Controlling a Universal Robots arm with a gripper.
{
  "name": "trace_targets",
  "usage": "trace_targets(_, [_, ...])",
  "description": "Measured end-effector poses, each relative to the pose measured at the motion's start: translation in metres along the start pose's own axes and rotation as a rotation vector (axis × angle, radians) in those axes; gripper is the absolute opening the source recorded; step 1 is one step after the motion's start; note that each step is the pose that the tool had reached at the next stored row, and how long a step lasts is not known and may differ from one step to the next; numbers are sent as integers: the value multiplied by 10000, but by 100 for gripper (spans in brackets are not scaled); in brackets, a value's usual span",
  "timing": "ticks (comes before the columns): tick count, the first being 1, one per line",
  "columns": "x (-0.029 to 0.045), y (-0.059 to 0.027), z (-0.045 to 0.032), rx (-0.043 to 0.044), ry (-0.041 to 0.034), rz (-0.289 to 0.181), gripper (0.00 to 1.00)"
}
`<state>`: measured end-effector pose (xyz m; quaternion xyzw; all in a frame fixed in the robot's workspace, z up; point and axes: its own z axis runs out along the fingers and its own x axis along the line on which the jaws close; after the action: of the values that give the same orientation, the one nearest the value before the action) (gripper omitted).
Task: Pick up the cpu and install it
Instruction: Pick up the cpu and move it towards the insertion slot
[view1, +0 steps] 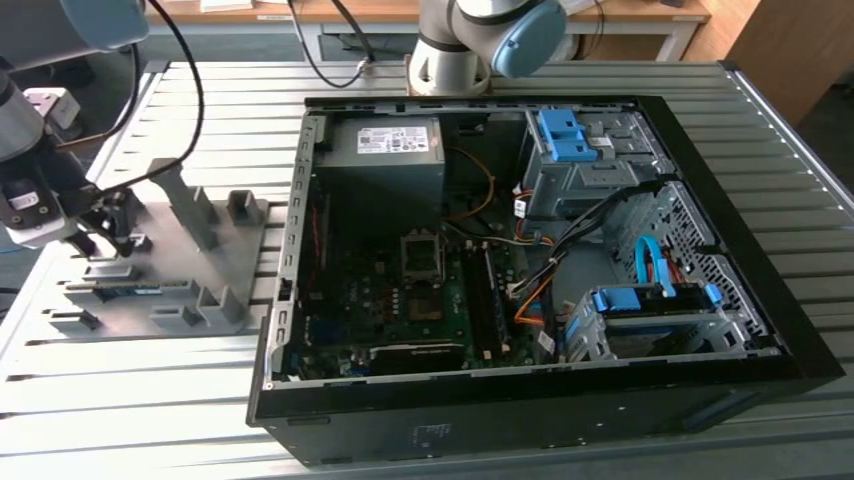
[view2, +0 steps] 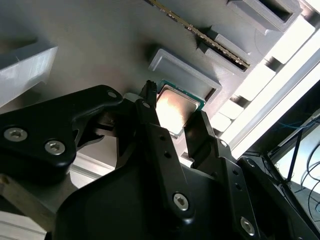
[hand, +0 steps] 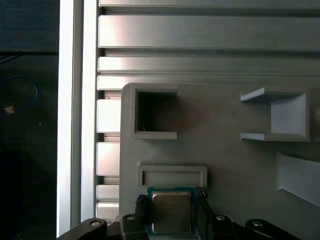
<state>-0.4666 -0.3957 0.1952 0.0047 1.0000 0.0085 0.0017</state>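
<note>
My fingers (hand: 141, 206) clasp the cpu (hand: 171, 212) by two opposite edges on the grey holder plate (hand: 225, 165). One cpu edge is cut off in the first wrist view.

gripper (hand: 171, 198): we are losing most of it beyond the cpu (hand: 171, 212), at the first wrist view's border.
cpu (view2: 175, 107): we are seeing the gripper covering one corner in the second wrist view.
</note>
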Motion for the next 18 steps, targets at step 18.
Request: trace_targets(18, [-1, 3, -149, -123, 2, 1, 47])
